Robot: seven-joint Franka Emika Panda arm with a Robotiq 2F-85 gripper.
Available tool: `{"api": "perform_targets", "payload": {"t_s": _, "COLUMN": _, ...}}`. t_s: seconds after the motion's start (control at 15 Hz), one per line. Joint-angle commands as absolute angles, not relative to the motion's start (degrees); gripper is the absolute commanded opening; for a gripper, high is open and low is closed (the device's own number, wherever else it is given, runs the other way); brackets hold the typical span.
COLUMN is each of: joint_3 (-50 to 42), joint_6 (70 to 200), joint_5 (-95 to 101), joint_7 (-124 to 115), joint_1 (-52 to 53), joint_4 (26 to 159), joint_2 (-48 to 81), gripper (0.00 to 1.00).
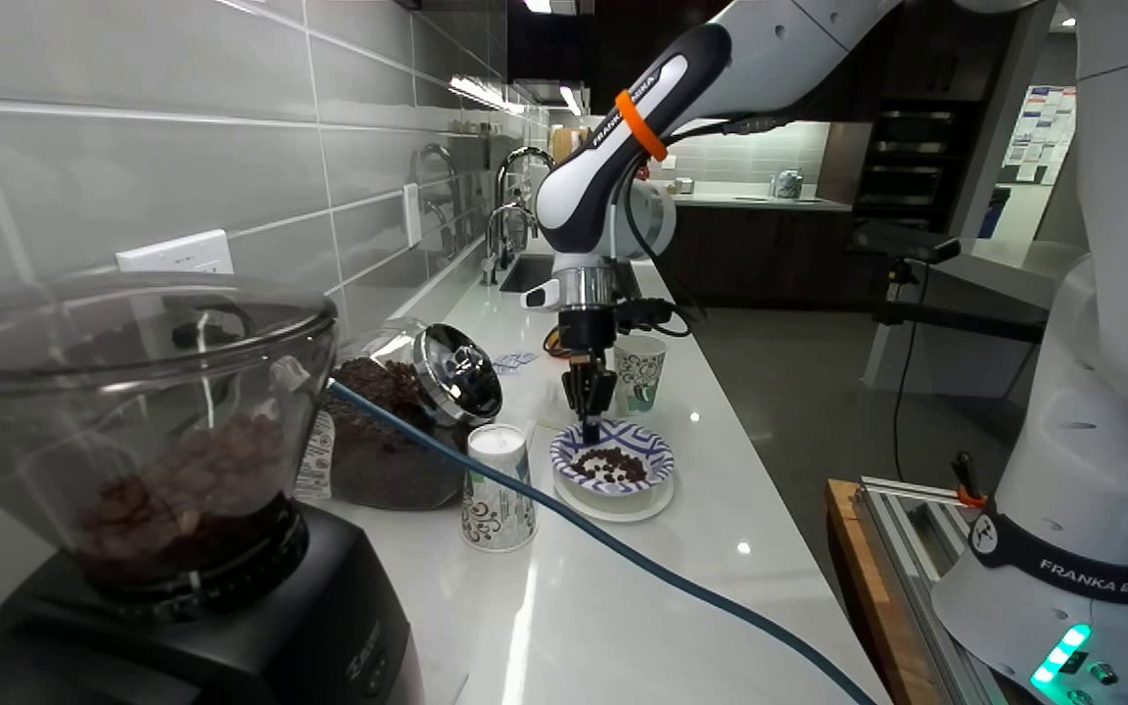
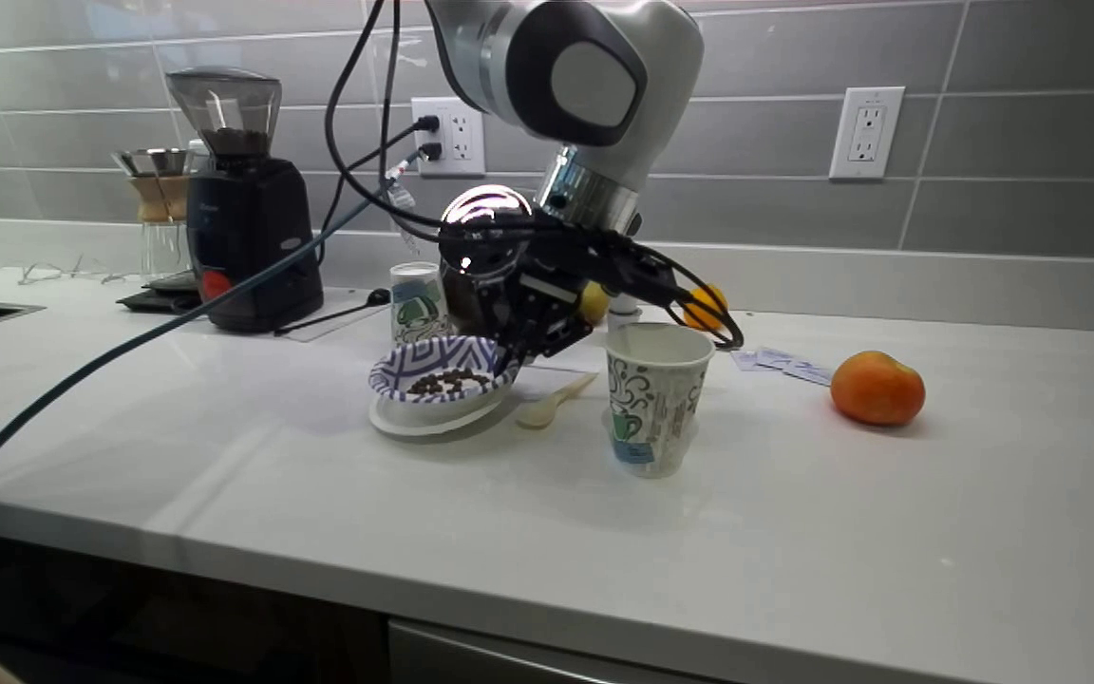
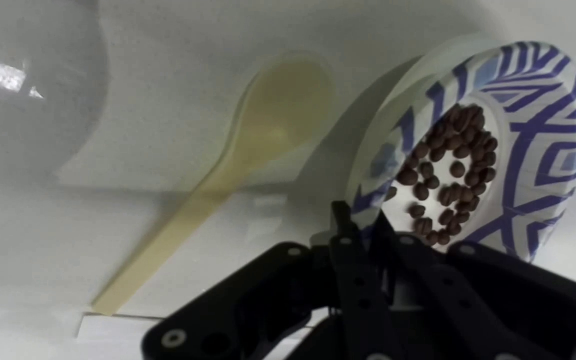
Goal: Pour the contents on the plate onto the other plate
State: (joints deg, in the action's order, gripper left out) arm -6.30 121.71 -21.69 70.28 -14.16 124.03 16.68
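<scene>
Clamped and loaded; pour not yet made.

Black two-finger gripper [image 3: 360, 222] pinches one edge of the small round white plate with a blue-purple patterned rim [image 3: 543, 132]; the heap of dark brown beans [image 3: 452, 194] lies inside it. Below, overlapped in both exterior views, sits the small round plain white plate [image 2: 424, 425]; contact between the two: cannot tell. Beside them, a pale yellow spoon [image 3: 218, 182]; past that, an upright white paper cup with scroll print [image 2: 656, 404]. Step in hand, as judged: let go of the patterned plate, beans still in it. To pour, once gripped again: raise only enough to turn freely, set the pouring edge over the plain plate's middle, roll slowly. Beans will likely run in a rush; thin rim may flex, so hold the squeeze firm. Finish steep to shed stragglers.
</scene>
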Motion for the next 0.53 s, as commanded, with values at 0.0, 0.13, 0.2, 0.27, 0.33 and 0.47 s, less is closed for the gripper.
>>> {"api": "perform_targets", "payload": {"t_s": 0.0, "joint_3": -5.1, "joint_6": 123.9, "joint_5": -23.2, "joint_7": 70.7, "joint_1": -14.8, "joint_4": 124.3, "joint_2": 17.8, "gripper": 0.02}}
{"api": "perform_targets", "payload": {"t_s": 0.13, "joint_3": -4.9, "joint_6": 124.2, "joint_5": -23.4, "joint_7": 70.7, "joint_1": -14.9, "joint_4": 124.4, "joint_2": 17.8, "gripper": 0.3}}
{"api": "perform_targets", "payload": {"t_s": 0.2, "joint_3": -4.8, "joint_6": 124.2, "joint_5": -23.4, "joint_7": 70.7, "joint_1": -14.9, "joint_4": 124.5, "joint_2": 17.8, "gripper": 0.35}}
{"api": "perform_targets", "payload": {"t_s": 0.27, "joint_3": -4.7, "joint_6": 124.5, "joint_5": -23.4, "joint_7": 70.7, "joint_1": -14.9, "joint_4": 124.6, "joint_2": 17.7, "gripper": 0.42}}
{"api": "perform_targets", "payload": {"t_s": 0.33, "joint_3": -4.7, "joint_6": 125.2, "joint_5": -23.1, "joint_7": 70.7, "joint_1": -14.7, "joint_4": 125.0, "joint_2": 17.3, "gripper": 0.48}}
{"api": "perform_targets", "payload": {"t_s": 0.47, "joint_3": -4.6, "joint_6": 125.8, "joint_5": -23.2, "joint_7": 70.3, "joint_1": -14.7, "joint_4": 125.4, "joint_2": 16.8, "gripper": 0.62}}
